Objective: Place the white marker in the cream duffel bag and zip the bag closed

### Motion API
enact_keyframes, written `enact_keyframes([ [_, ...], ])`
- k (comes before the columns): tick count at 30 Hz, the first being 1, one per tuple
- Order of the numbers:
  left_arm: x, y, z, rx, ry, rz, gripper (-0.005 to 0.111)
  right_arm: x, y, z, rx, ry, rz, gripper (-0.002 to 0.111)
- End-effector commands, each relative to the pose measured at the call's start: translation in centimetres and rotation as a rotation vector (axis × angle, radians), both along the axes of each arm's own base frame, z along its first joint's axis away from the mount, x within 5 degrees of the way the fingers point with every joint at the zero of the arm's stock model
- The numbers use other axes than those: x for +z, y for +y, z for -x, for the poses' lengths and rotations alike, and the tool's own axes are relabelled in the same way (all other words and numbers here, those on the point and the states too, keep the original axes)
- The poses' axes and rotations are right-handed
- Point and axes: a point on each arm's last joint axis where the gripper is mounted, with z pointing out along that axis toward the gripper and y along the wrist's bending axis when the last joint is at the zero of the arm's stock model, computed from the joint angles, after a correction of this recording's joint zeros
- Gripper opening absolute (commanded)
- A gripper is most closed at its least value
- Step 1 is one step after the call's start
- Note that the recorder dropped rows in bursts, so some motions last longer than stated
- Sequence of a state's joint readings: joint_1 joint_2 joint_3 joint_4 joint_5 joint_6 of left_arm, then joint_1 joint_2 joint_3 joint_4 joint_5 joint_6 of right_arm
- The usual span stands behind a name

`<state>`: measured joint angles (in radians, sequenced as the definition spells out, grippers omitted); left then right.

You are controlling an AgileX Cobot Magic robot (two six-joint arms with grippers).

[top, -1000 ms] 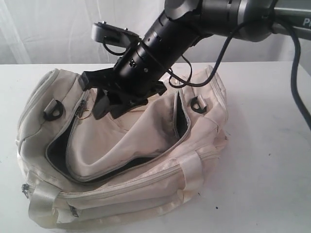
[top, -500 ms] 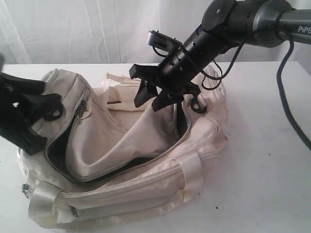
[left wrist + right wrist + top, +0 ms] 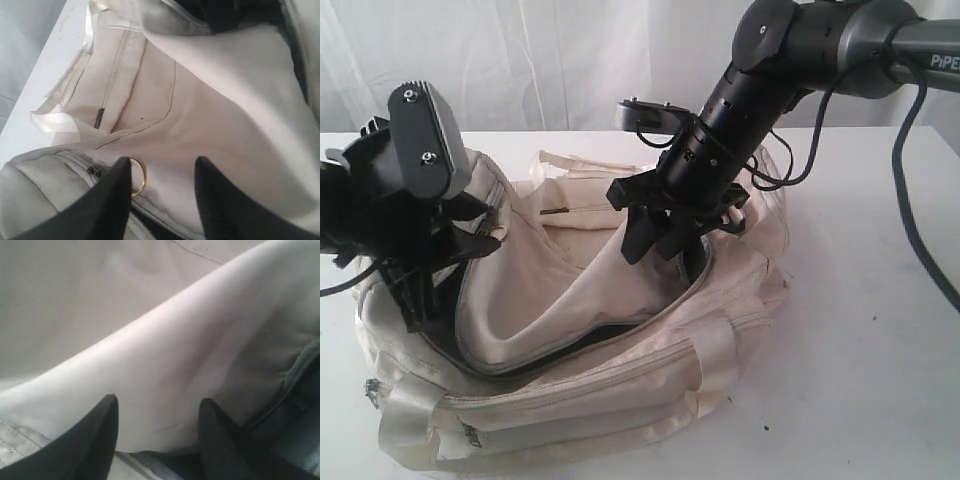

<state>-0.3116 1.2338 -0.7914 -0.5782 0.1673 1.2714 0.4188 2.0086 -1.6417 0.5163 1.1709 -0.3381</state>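
Both pincers (image 3: 161, 166) (image 3: 653, 243) over cream duffel bag (image 3: 620, 390).

Cream duffel bag (image 3: 740, 290): one, on one white table (image 3: 860, 350).

Arms: two, with one gripper each: left gripper (image 3: 160, 165) and right gripper (image 3: 648, 252). Each gripper has two black fingers (image 3: 97, 440), four in all.

Dark zipper pulls I can make out in the exterior view: three. One is on the far panel (image 3: 555, 210) and two are low on the near side (image 3: 470, 434).

Gold ring (image 3: 140, 175): one.

Shiny webbing bands (image 3: 715, 362) across the near side: two.

Thick black cable (image 3: 910, 170): one.
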Motion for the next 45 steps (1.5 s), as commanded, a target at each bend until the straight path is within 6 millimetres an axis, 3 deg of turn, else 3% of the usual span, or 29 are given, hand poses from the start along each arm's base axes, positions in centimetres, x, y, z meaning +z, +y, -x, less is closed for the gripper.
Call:
enact_keyframes([
  [1, -1.2, -0.6, -0.9, -0.041, 0.089, -0.022, 0.062, 0.3, -0.1, -0.1, 0.009, -0.028, -0.003, 0.047],
  [9, -3.9, -1.1, -4.1, -0.033, 0.077, -0.107, 0.059, 0.3, -0.2, 0.3, 0.027, 0.004, 0.006, 0.047],
  [16, -5.2, -0.9, -5.7, 0.033, 0.033, -0.131, 0.029, 0.2, -0.2, 0.5, 0.039, 0.027, 0.012, 0.047],
  [18, -5.1, -0.8, -6.0, 0.058, 0.007, -0.127, 0.026, 0.2, -0.2, 0.5, 0.038, 0.028, 0.010, 0.047],
  [22, -4.8, -0.5, -6.4, 0.097, -0.034, -0.124, 0.031, 0.3, -0.2, 0.5, 0.037, 0.031, 0.005, 0.047],
  [29, -6.8, 1.0, -7.4, 0.141, 0.036, -0.144, 0.046, 0.3, -0.1, 0.5, 0.035, 0.032, 0.000, 0.047],
  [33, -7.0, 1.3, -7.6, 0.154, 0.035, -0.148, 0.046, 0.3, -0.1, 0.5, 0.035, 0.032, 0.000, 0.047],
  [36, -7.0, 1.3, -7.6, 0.154, 0.035, -0.148, 0.032, 0.3, -0.1, 0.5, 0.035, 0.032, 0.000, 0.047],
  [40, -6.7, 1.3, -7.6, 0.151, 0.030, -0.144, 0.000, 0.3, -0.1, 0.5, 0.040, 0.030, 0.000, 0.047],
  [45, -4.4, 1.6, -7.2, 0.176, -0.064, -0.126, 0.000, 0.3, -0.1, 0.5, 0.038, 0.021, 0.000, 0.047],
])
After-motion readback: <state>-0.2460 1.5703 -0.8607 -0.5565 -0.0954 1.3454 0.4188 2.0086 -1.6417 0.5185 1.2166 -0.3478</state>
